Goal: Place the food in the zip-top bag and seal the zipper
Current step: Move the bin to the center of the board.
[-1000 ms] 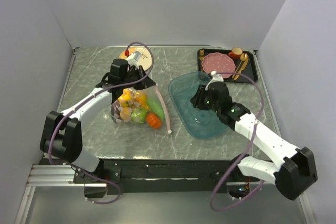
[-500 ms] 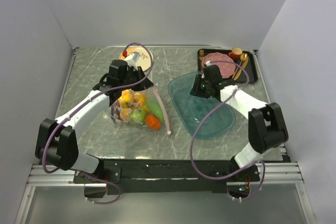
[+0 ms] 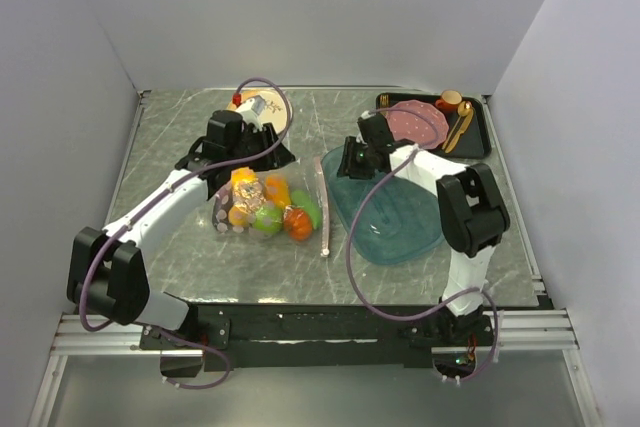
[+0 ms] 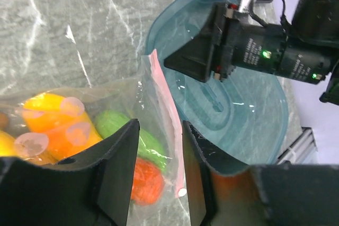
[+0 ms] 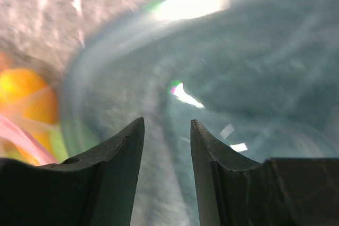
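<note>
The zip-top bag [image 3: 302,190] is lying centre-left on the tabletop [image 3: 330,117], the food [image 3: 265,217] inside. The left end effector [image 4: 160,128] and right end effector [image 3: 345,159] are standing part-open, gripping nothing. A skewed pinch on the zipper [image 4: 168,107] would risk dragging the floppy mouth and spilling fruit.

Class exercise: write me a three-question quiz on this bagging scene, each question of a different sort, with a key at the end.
1. True or false: the food lies inside the zip-top bag.
2. Fill in: the zipper is a pale ____ strip.
3. The right gripper hangs over: A) the food; B) the teal tray; C) the zipper.
Key: 1 true; 2 pink; 3 B.
</note>
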Controlling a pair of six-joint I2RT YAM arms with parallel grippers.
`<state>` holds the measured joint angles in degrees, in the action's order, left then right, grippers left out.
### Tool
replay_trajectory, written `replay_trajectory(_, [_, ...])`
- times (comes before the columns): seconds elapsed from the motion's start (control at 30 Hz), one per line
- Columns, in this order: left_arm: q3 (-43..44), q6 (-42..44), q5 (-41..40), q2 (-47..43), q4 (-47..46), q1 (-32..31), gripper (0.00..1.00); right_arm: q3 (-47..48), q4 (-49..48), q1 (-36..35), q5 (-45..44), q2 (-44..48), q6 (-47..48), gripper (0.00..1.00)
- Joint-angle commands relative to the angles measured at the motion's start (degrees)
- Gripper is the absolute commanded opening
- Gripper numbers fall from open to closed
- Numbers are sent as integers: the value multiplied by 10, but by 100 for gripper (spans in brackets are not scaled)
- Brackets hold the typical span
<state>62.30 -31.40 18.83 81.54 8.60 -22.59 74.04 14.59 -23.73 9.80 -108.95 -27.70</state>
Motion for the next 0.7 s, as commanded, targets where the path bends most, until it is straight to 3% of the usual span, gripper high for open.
replay_trajectory(0.0, [25,18,-20,-39,21,-3,44,75,-10,-10,6,-41,-6,48])
replay_trajectory(0.27, [-11,-4,-35,-96,12,-3,49,210,3,-9,1,-137,-36,50])
replay_trajectory(0.53, [-21,-17,-28,-93,4,-4,50,347,30,-5,-20,-210,-84,52])
replay_trajectory(0.6, [-24,-17,-28,-95,4,-4,53,342,8,-2,-5,-189,-75,53])
replay_trajectory(0.67, [-30,-11,-39,-101,5,-7,62,290,-20,0,0,-156,-54,54])
